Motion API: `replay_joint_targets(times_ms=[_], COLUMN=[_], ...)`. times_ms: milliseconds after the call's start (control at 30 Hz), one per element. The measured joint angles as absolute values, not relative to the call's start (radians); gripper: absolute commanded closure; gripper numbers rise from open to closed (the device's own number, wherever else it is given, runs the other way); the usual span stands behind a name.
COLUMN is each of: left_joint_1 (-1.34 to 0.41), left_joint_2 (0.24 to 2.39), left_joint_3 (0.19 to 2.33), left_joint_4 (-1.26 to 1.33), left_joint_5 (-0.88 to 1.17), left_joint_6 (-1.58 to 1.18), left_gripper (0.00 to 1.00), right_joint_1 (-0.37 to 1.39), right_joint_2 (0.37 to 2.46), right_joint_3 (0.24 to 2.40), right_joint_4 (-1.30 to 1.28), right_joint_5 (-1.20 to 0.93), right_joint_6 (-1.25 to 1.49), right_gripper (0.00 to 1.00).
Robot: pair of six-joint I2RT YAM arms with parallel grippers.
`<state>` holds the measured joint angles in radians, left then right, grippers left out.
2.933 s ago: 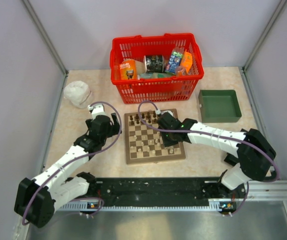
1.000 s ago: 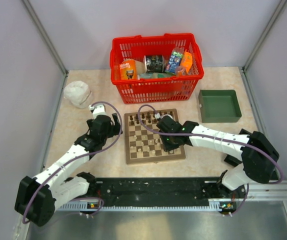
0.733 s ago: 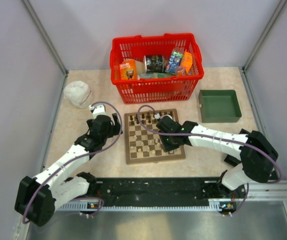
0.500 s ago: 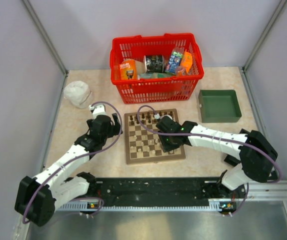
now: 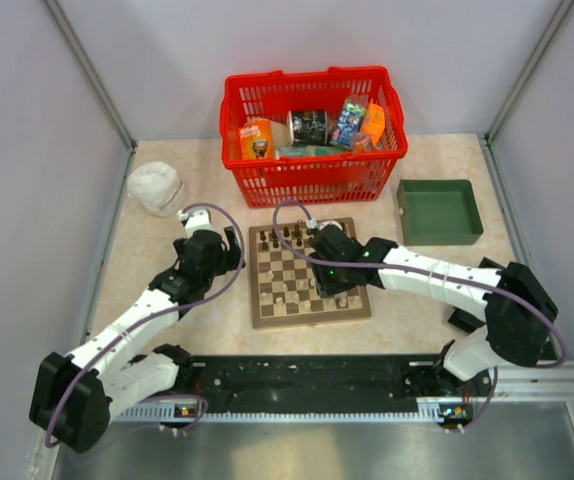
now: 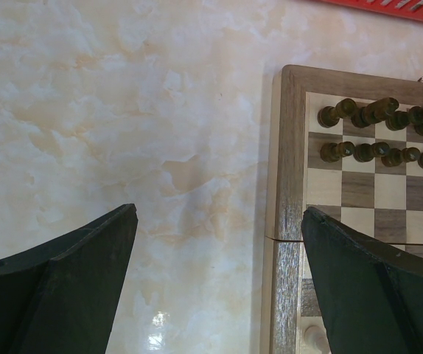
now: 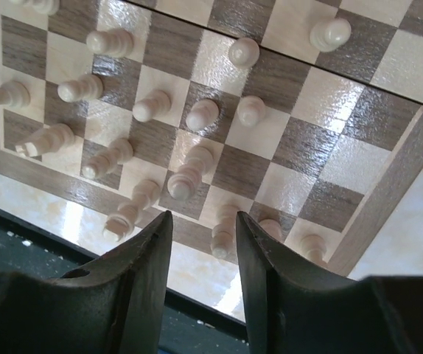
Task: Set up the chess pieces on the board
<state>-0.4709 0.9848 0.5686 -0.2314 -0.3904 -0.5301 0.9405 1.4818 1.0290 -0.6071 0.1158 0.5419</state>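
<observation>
The board (image 5: 257, 300) lies between my two arms. Dark chess pieces (image 5: 292, 237) fill its two far rows, and pale ones (image 5: 287, 295) stand on the near half. My right gripper (image 5: 333, 283) hangs over the near right part. In the right wrist view its jaws (image 7: 204, 215) stand a little apart. A pale piece (image 7: 225, 234) stands upright on the near row just beyond the tips, touched by neither. Several pale pieces (image 7: 197, 114) stand scattered further in. My left gripper (image 6: 219, 212) is wide open over the bare table, beside the board's left border (image 6: 291, 147).
A red basket (image 5: 312, 135) of packets stands behind the board. A green tray (image 5: 439, 212) sits at the far right and a white crumpled lump (image 5: 154, 187) at the far left. A black rail (image 5: 307, 380) runs along the near edge.
The right gripper's jaws have parted, and the gripper has drawn back slightly from the near row. The left arm has stayed still.
</observation>
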Motion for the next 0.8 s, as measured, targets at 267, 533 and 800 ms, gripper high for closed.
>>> replay_joint_targets(times_ms=[267,533,800], left_joint_1=[-0.471,-0.471,-0.471], left_joint_2=[0.975,0.971,0.972], left_joint_3=[0.569,0.569,0.569], left_joint_4=[-0.233,-0.233,-0.233], left_joint_5=[-0.391,-0.391,-0.391], left_joint_6=[-0.530,-0.530,-0.530], left_gripper=[0.01,0.01,0.01], right_joint_1=[0.941,0.941,0.941], right_joint_2=[1.484,1.485,1.524], right_joint_3=[1.031,1.031,1.031], right_joint_4=[-0.569,-0.511,-0.500], right_joint_5=[0.129,0.130,0.130], right_joint_6=[0.544,0.554,0.554], right_gripper=[0.57,0.57,0.62])
